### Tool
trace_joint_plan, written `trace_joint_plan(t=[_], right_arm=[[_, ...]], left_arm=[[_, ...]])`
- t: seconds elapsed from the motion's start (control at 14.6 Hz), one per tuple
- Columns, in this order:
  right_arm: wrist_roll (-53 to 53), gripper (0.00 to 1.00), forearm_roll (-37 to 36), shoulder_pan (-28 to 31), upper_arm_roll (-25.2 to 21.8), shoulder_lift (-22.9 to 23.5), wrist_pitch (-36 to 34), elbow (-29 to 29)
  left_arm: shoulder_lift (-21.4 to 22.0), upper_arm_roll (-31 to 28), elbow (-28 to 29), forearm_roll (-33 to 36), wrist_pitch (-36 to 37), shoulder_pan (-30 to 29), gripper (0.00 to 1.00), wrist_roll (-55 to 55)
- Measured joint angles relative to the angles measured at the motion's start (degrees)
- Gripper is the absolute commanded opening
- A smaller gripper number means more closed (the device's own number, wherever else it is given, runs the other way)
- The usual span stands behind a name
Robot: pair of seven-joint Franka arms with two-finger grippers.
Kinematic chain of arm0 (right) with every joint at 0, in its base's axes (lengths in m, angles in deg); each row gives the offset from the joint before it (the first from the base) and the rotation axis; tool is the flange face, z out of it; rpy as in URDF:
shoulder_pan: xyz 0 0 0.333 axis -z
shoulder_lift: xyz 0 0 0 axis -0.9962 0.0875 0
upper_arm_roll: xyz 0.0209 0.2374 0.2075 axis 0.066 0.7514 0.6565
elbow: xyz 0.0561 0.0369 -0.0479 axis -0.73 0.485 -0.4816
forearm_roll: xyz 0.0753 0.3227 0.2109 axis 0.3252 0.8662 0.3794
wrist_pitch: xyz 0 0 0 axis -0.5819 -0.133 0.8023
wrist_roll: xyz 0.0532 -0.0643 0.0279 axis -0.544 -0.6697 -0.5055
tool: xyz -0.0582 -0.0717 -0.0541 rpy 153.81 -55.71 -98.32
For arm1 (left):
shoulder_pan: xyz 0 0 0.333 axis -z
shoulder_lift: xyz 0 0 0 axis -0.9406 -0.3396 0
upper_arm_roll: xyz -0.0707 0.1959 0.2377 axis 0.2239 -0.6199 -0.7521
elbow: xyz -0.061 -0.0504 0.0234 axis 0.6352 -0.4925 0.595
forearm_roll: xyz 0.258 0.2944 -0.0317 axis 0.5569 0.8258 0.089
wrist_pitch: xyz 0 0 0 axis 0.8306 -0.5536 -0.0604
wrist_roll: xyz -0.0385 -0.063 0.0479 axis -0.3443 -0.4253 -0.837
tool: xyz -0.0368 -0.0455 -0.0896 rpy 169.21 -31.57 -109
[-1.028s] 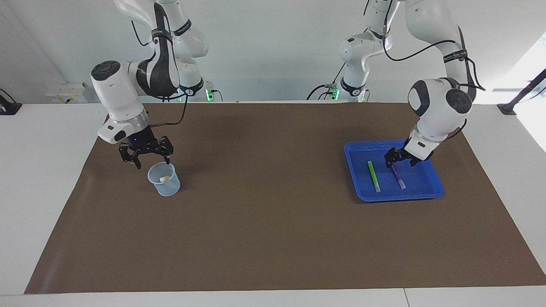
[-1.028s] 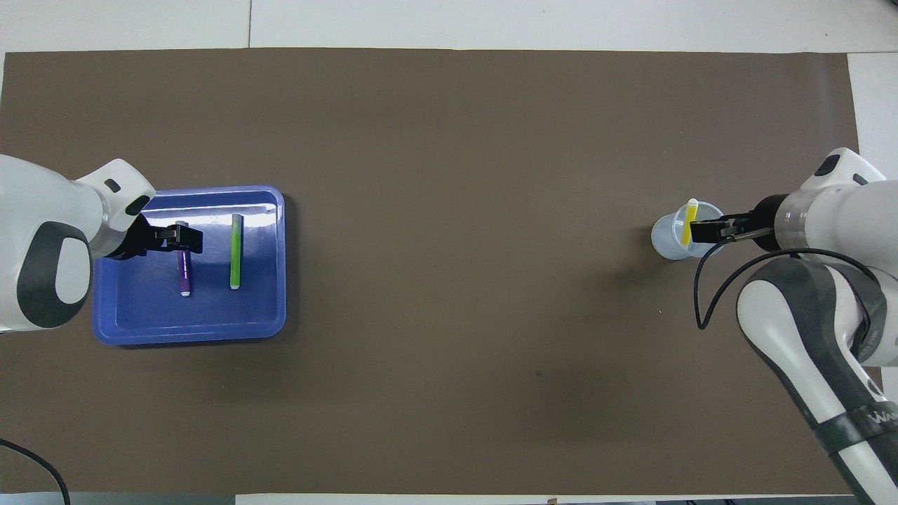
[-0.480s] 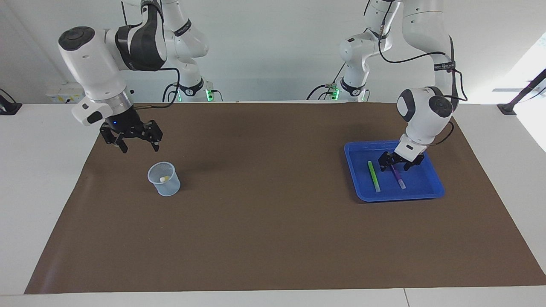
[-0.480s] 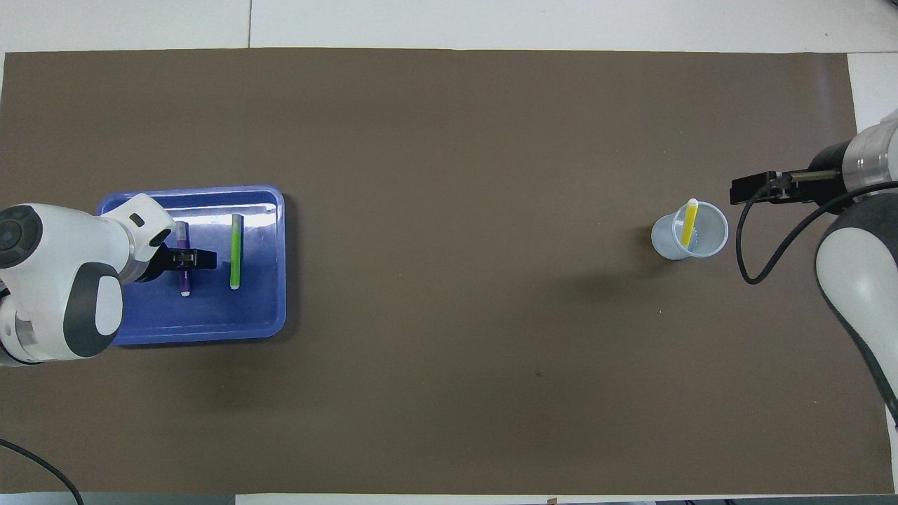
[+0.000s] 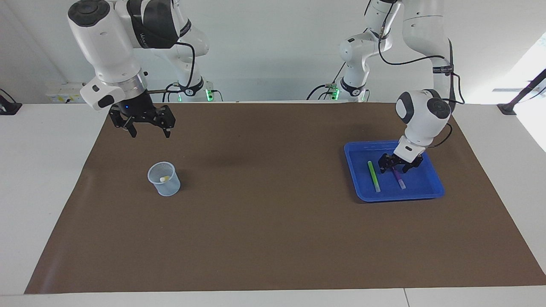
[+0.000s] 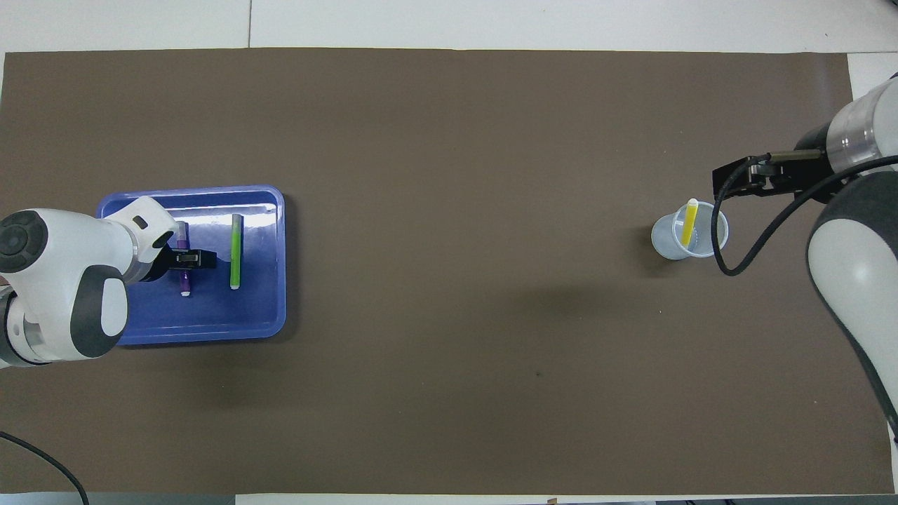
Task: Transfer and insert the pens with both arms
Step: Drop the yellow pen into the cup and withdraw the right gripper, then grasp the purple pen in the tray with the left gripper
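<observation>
A yellow pen [image 6: 687, 223] stands tilted in the clear plastic cup [image 5: 164, 184] toward the right arm's end of the table. My right gripper [image 5: 147, 130] hangs open and empty in the air over the mat, apart from the cup. The lime green pen [image 5: 374, 175] and the purple pen [image 5: 400, 181] lie side by side in the blue tray [image 5: 426, 189] toward the left arm's end. Low in the tray, my left gripper [image 5: 398, 167] is open, with a finger on either side of the purple pen's middle. In the overhead view the left gripper [image 6: 191, 259] crosses the purple pen [image 6: 184, 284].
A brown mat [image 5: 273, 213] covers most of the white table. The bases of my two white arms [image 5: 187, 81], with green lights, stand at the robots' edge.
My right gripper has risen away from the cup, leaving the yellow pen inside. My left gripper has swung over the purple pen and come down around it.
</observation>
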Motion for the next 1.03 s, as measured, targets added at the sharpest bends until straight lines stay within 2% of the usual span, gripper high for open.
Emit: trace_joint_plan(t=[0.41,0.55,0.62,0.69,1.03], right_arm=[[0.00,1.00,0.01,0.69,-0.67,-0.88,-2.71,-2.26],[0.00,1.00,0.01,0.73,-0.73,-1.45,-4.67,-2.18],[0.00,1.00,0.02,0.89,-0.76,-1.92,-5.53,-1.85],[0.00,1.00,0.02,1.11,-0.77,-2.56,-6.06,-1.26],[-0.28,1.00,0.02,1.56,-0.80,-4.03,-6.33,0.59]], left_arm=[[0.19,0.06,-0.57,1.85,-0.28,-0.08,0.38,0.11],[0.18,0.07,-0.66,2.10,-0.36,-0.08,0.18,0.13],[0.18,0.05,-0.81,2.18,-0.46,-0.09,0.04,0.17],[0.18,0.15,-0.92,2.19,-0.45,-0.09,0.00,0.18],[0.08,0.10,-1.14,2.21,-0.32,-0.23,0.00,0.22]])
